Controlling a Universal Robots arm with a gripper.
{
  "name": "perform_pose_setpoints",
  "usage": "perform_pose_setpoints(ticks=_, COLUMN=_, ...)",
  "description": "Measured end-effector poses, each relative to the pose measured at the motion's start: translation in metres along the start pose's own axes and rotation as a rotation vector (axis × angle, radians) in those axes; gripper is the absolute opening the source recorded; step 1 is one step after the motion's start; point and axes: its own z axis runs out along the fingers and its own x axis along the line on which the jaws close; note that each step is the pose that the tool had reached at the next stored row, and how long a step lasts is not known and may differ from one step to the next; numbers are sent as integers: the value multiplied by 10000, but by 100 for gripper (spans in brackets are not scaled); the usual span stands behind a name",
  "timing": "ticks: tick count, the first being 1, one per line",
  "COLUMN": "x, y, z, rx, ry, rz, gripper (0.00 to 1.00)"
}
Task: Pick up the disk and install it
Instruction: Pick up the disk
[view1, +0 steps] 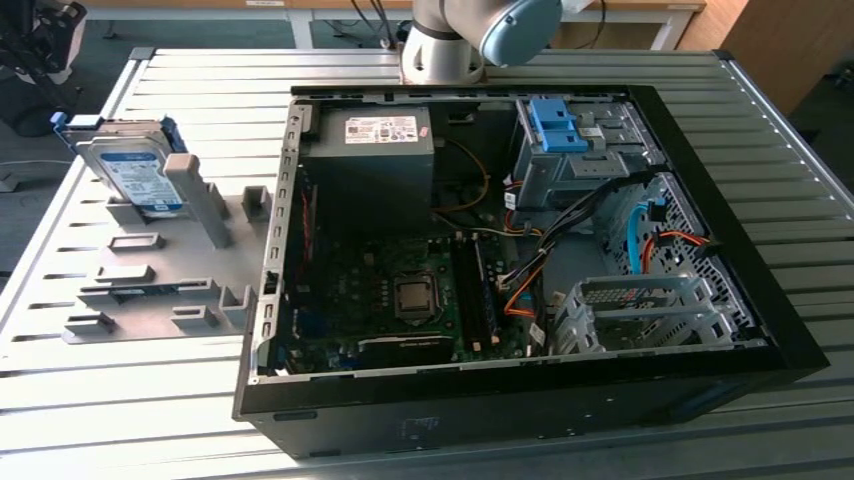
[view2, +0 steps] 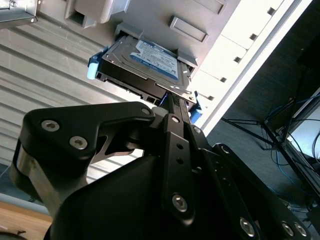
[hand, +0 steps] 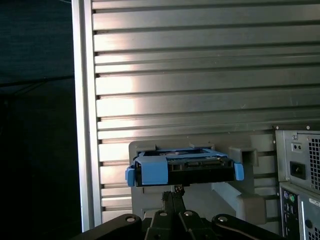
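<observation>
The disk (view1: 134, 170) is a silver-grey drive with a white-and-blue label and blue rails. It stands on edge in a grey holder (view1: 160, 290) at the exterior view's left. In both wrist views the disk (view2: 145, 65) (hand: 182, 170) lies ahead of my gripper (view2: 167, 100) (hand: 175, 192), apart from it. The black fingers sit pressed together with nothing between them. The arm's grey and blue body (view1: 461, 40) shows at the far edge of the table.
An open computer case (view1: 747, 260) lies on the slatted metal table (view1: 214, 80), with a dark power supply box (view1: 374, 150), a bare blue bracket (view1: 554, 125) and loose cables inside. Its rear panel (hand: 300, 170) stands beside the holder.
</observation>
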Motion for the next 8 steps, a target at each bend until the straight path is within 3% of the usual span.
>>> perform_pose_setpoints(ticks=8, x=0, y=0, z=0, rx=-8, ry=16, rz=-376, gripper=11)
